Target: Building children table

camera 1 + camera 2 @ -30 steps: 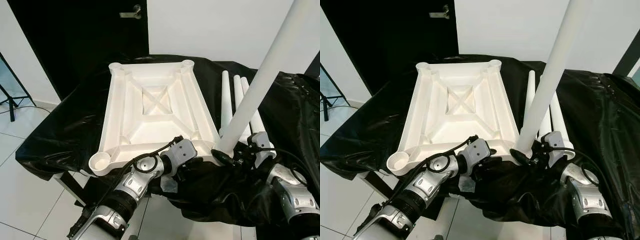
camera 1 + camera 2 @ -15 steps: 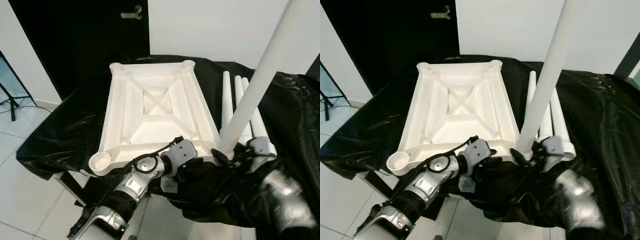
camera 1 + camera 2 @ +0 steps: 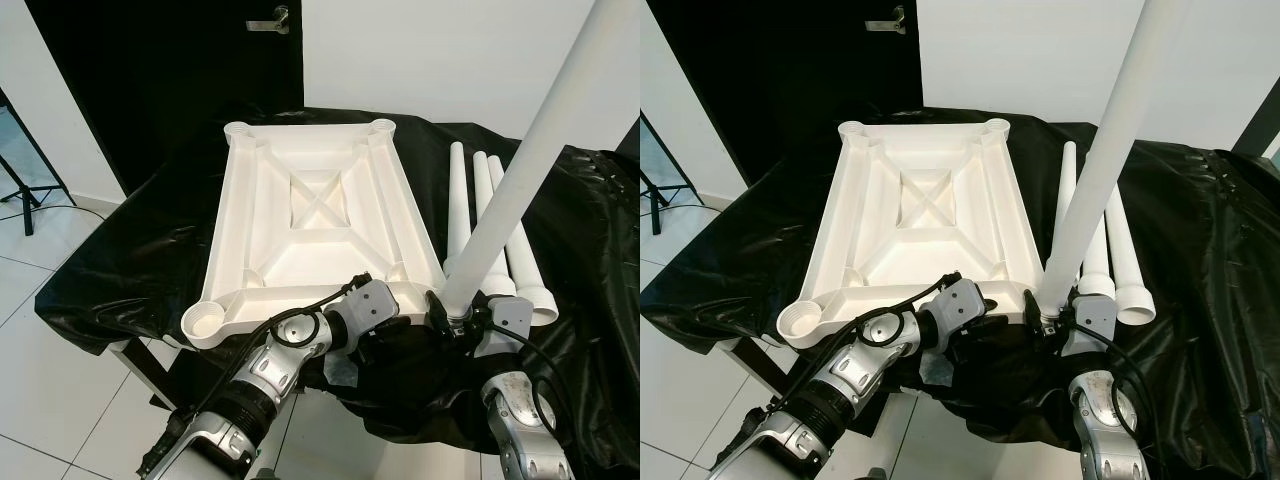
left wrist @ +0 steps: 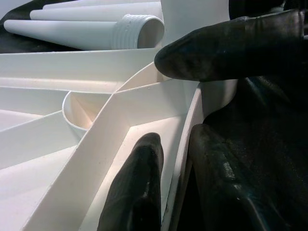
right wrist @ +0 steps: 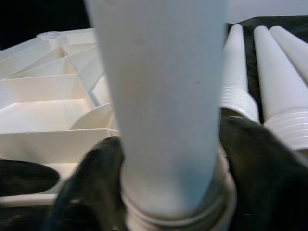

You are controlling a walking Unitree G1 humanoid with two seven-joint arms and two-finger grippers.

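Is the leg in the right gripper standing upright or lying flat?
Roughly upright, leaning a little. The right gripper clamps the leg's threaded base by the tabletop's near corner.

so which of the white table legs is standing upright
The leg held in the right gripper, at the tabletop's near right corner; the other three legs lie flat on the black sheet.

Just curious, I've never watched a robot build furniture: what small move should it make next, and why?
Probably twist the white leg further into the tabletop's near corner socket. The right gripper holds its base upright there, the left gripper steadies the near rim, and three legs lie waiting.
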